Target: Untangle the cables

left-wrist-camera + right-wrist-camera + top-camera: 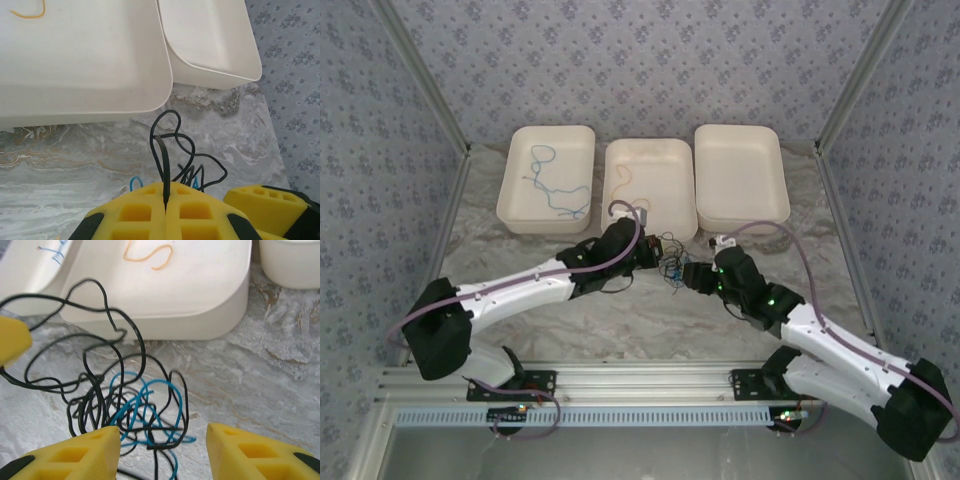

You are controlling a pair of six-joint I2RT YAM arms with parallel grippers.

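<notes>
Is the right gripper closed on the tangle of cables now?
No, the right gripper stands open, its fingers apart with the black and blue cables between them.

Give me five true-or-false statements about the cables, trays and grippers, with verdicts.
1. The left gripper is shut on a black cable. True.
2. The right gripper is shut. False: its jaws stand apart at the tangle.
3. The tangle in the air mixes black and blue strands. True.
4. The yellow cable lies on the table. False: it lies in the middle tray.
5. A blue cable lies in the left tray. True.
</notes>
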